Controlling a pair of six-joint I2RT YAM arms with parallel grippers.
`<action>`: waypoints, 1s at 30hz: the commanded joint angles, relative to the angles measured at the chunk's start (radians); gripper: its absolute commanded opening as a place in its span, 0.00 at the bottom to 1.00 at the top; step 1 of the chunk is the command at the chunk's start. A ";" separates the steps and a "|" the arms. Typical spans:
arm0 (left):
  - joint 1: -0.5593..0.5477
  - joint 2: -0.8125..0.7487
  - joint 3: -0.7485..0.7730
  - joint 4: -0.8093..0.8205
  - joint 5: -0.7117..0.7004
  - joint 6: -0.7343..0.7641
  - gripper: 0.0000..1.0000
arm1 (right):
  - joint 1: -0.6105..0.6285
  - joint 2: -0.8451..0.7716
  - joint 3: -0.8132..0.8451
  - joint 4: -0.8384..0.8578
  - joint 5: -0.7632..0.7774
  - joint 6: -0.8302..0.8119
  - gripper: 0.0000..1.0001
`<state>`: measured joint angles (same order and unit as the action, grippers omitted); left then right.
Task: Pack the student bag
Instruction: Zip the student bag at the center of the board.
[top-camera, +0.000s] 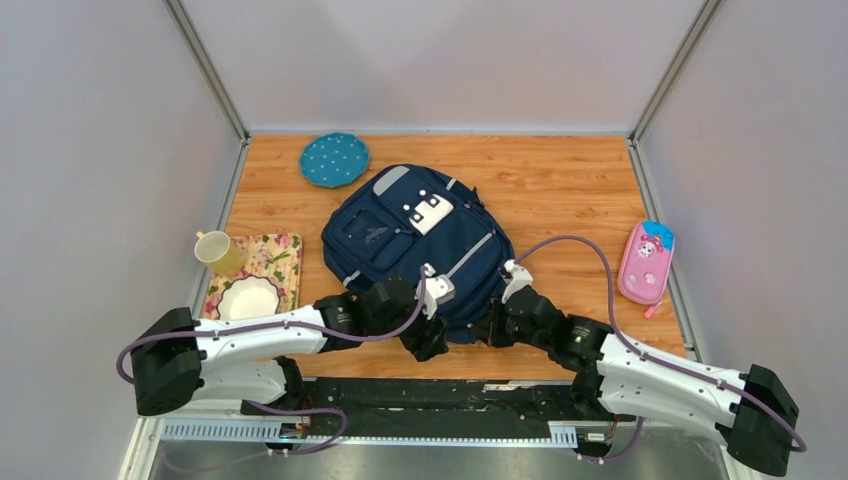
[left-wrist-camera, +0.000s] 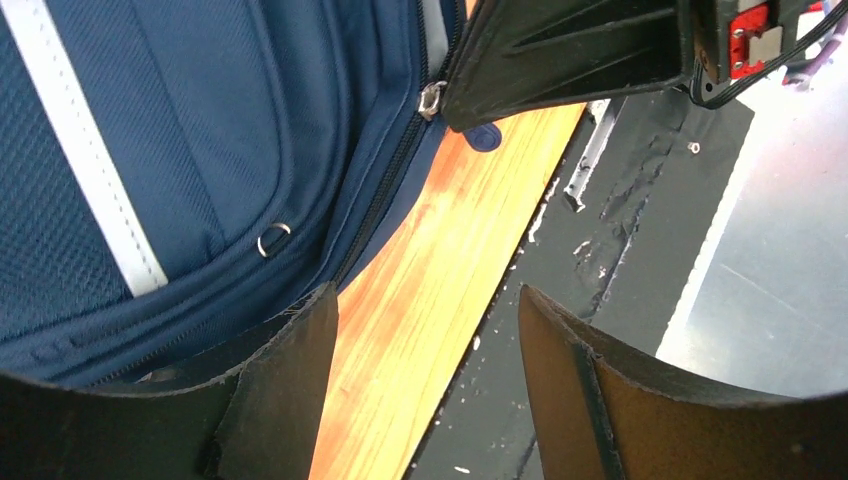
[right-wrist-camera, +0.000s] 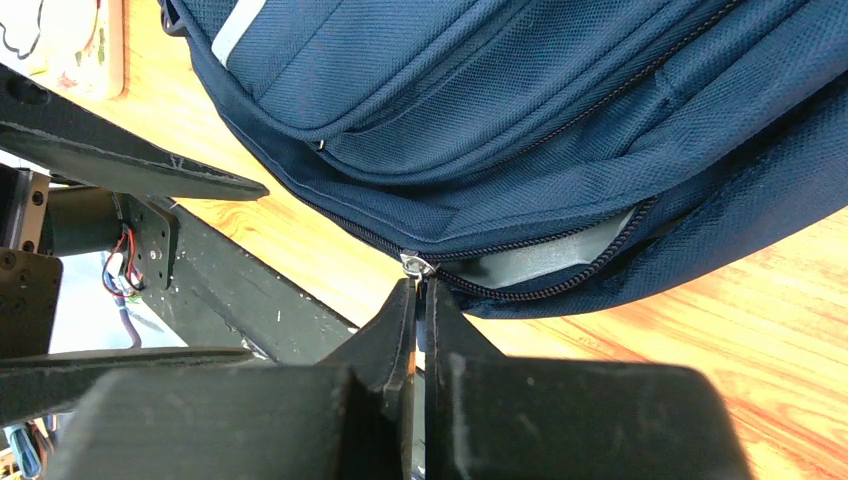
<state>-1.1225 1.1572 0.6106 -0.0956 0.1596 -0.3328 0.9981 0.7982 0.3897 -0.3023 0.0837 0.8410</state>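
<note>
The student bag (top-camera: 415, 235) is a navy backpack lying flat mid-table, front pockets up. Its main zipper on the near edge is partly undone, and grey lining (right-wrist-camera: 540, 262) shows through the gap. My right gripper (right-wrist-camera: 420, 292) is shut on the zipper pull just below the metal slider (right-wrist-camera: 414, 265), at the bag's near edge (top-camera: 492, 330). My left gripper (left-wrist-camera: 428, 295) stands open with nothing between its fingers, beside the bag's near edge over the wooden table's front strip (top-camera: 428, 338). The right gripper's finger (left-wrist-camera: 560, 60) and the slider (left-wrist-camera: 432, 100) show in the left wrist view.
A pink pencil case (top-camera: 646, 262) lies at the right edge. A teal dotted disc (top-camera: 334, 160) sits at the back. On the left stand a yellow mug (top-camera: 217, 251) and a white bowl (top-camera: 248, 297) on a floral tray (top-camera: 282, 250). A black rail (left-wrist-camera: 640, 200) borders the table front.
</note>
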 joint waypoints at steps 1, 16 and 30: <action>-0.016 0.028 0.051 0.117 -0.014 0.167 0.74 | -0.004 -0.016 -0.009 -0.003 -0.002 0.007 0.00; -0.016 0.265 0.081 0.152 0.015 0.215 0.55 | -0.004 0.078 -0.060 0.071 0.010 0.012 0.00; -0.016 0.292 0.086 0.183 0.027 0.156 0.15 | -0.001 0.137 -0.042 0.062 0.074 0.015 0.11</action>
<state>-1.1316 1.4479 0.6796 0.0277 0.1467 -0.1421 0.9981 0.9161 0.3454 -0.1902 0.1001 0.8604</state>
